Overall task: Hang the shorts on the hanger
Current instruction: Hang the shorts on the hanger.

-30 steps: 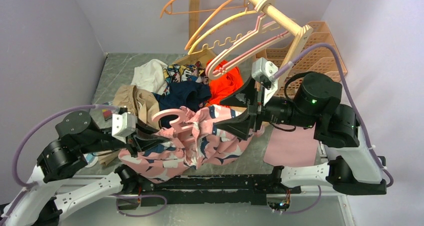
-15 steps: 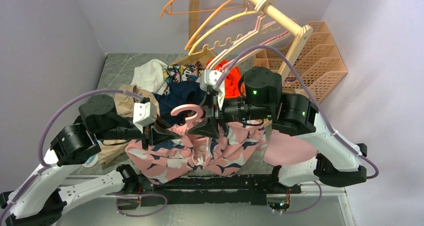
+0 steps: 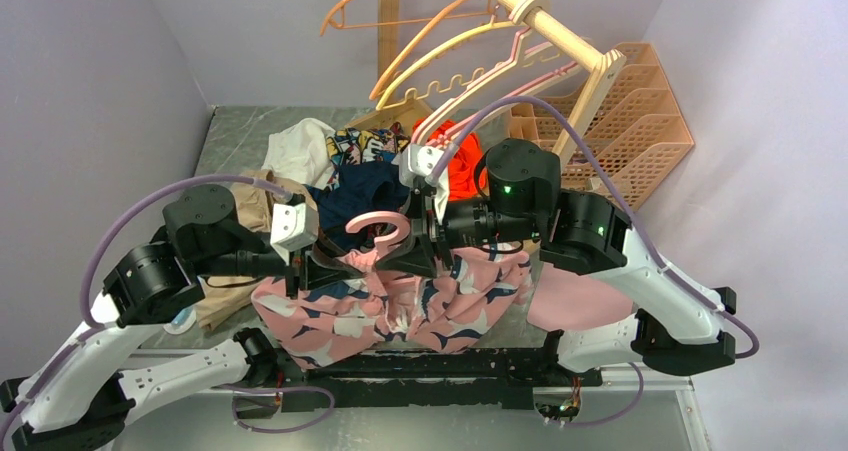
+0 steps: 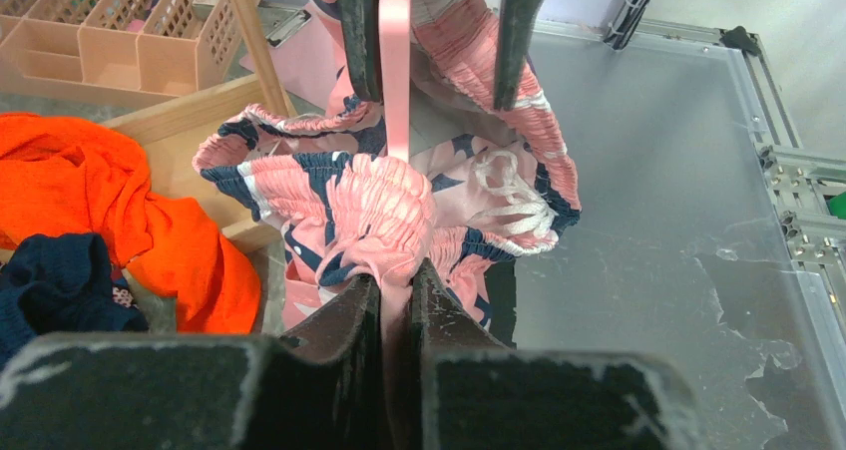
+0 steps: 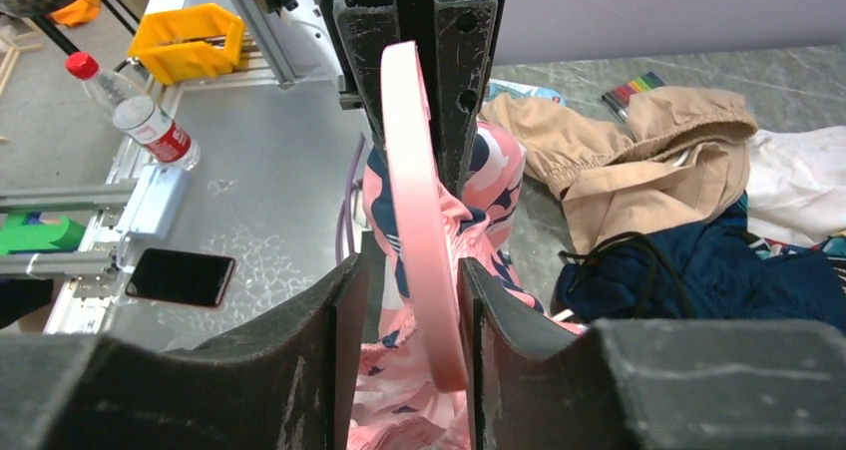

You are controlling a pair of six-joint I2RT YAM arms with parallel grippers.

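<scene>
The pink whale-print shorts (image 3: pixel 400 306) hang bunched between both arms above the table's near edge. The pink hanger (image 3: pixel 375 226) shows its hook above them. My left gripper (image 3: pixel 328 268) is shut on the hanger's arm together with the gathered waistband (image 4: pixel 384 196); pink fabric fills its jaws (image 4: pixel 399 288). The hanger (image 4: pixel 396 71) runs straight away from it to the right gripper. My right gripper (image 3: pixel 415 253) straddles the hanger's hook. Its jaws (image 5: pixel 411 310) stand apart, the hook lying against one finger with a gap beside the other.
A wooden rail (image 3: pixel 540 16) at the back carries orange and yellow hangers. A peach slotted organizer (image 3: pixel 640 121) stands back right. Loose clothes lie behind the arms: orange-red (image 3: pixel 455 166), navy (image 3: pixel 365 186), tan (image 3: pixel 255 196), white (image 3: pixel 300 146). A pink cloth (image 3: pixel 580 296) lies right.
The right arm swung left onto the hanger and its jaws narrowed around the hook. The left arm moved slightly right, carrying hanger and shorts with it.
</scene>
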